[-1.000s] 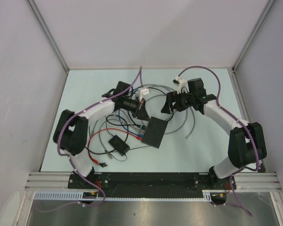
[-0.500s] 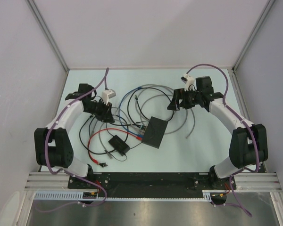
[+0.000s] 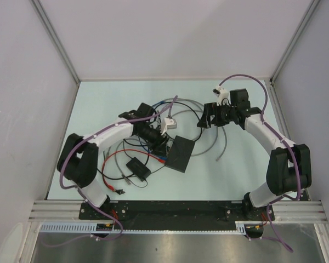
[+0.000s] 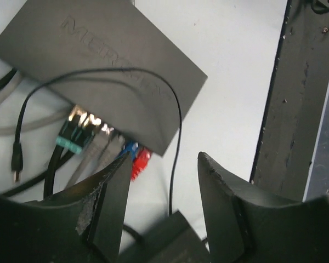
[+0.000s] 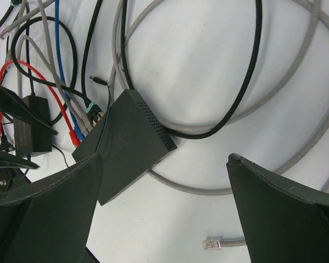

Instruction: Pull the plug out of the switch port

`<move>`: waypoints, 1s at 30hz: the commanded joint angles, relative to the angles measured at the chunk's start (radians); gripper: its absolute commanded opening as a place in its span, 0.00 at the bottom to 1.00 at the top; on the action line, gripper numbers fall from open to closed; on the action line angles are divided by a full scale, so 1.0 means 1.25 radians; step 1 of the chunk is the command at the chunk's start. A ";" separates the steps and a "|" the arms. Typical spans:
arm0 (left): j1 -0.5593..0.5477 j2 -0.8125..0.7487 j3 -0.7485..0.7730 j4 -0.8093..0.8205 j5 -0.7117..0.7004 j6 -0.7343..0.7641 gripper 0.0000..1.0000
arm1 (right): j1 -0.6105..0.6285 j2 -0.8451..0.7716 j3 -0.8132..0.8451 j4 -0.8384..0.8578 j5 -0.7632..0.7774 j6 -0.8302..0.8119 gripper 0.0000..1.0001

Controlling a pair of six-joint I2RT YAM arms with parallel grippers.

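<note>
The switch (image 3: 181, 153) is a flat dark grey box lying mid-table, also seen in the left wrist view (image 4: 115, 66) and the right wrist view (image 5: 129, 145). Along its narrow left edge runs the switch port row (image 4: 101, 131), with green (image 4: 71, 141), grey, blue (image 4: 130, 149) and red (image 4: 141, 163) plugs at it. My left gripper (image 3: 163, 143) (image 4: 164, 159) hangs open just in front of those plugs, nothing between its fingers. My right gripper (image 3: 204, 121) (image 5: 164, 159) stands wide open above the table behind the switch, holding nothing.
A small black box (image 3: 138, 168) (image 4: 167, 241) with thin black wires lies left of the switch. Black and grey cables (image 3: 175, 109) loop behind it. A loose grey cable end with a clear plug (image 5: 213, 244) lies on the table. A thin black jack wire (image 4: 15, 161) crosses the switch.
The left arm swung out to the left, then came back to the switch's port edge, and its gripper went from shut to open. The right gripper shifted slightly back and stayed open.
</note>
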 commanded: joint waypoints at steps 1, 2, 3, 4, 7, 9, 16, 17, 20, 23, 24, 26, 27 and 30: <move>-0.048 0.054 0.056 0.111 -0.011 -0.058 0.57 | -0.017 -0.001 0.031 0.006 0.008 -0.008 1.00; -0.056 0.074 0.065 0.119 -0.011 -0.059 0.58 | -0.020 -0.001 0.031 0.008 0.009 -0.007 1.00; -0.071 0.088 0.071 0.124 -0.012 -0.062 0.58 | -0.021 -0.002 0.031 0.009 0.009 -0.006 1.00; -0.077 0.100 0.088 0.123 -0.009 -0.063 0.58 | -0.026 -0.003 0.031 0.011 0.004 -0.004 1.00; -0.097 0.147 0.118 0.122 -0.013 -0.070 0.59 | -0.028 0.001 0.031 0.011 0.001 -0.002 1.00; -0.105 0.175 0.129 0.117 0.011 -0.073 0.58 | -0.030 0.001 0.031 0.013 0.000 -0.001 1.00; -0.130 0.224 0.150 0.087 0.000 -0.079 0.51 | -0.032 0.010 0.031 0.020 0.004 0.003 1.00; -0.130 0.224 0.147 0.086 -0.011 -0.080 0.47 | -0.032 0.012 0.031 0.022 0.003 0.003 1.00; -0.126 0.201 0.145 0.052 -0.020 -0.054 0.23 | -0.033 0.014 0.031 0.025 0.002 0.003 1.00; -0.113 0.167 0.141 -0.004 -0.031 -0.028 0.05 | -0.033 0.019 0.031 0.026 0.002 0.004 1.00; -0.104 0.145 0.133 -0.024 -0.029 -0.025 0.00 | -0.035 0.023 0.031 0.026 0.002 0.003 1.00; -0.069 0.114 0.103 -0.034 -0.023 -0.017 0.00 | -0.033 0.025 0.031 0.030 0.003 0.004 1.00; -0.052 0.098 0.095 -0.039 -0.014 -0.013 0.00 | -0.033 0.025 0.031 0.030 0.003 0.005 1.00; 0.035 0.023 0.080 -0.104 -0.003 0.018 0.00 | -0.033 0.026 0.031 0.030 0.004 0.002 1.00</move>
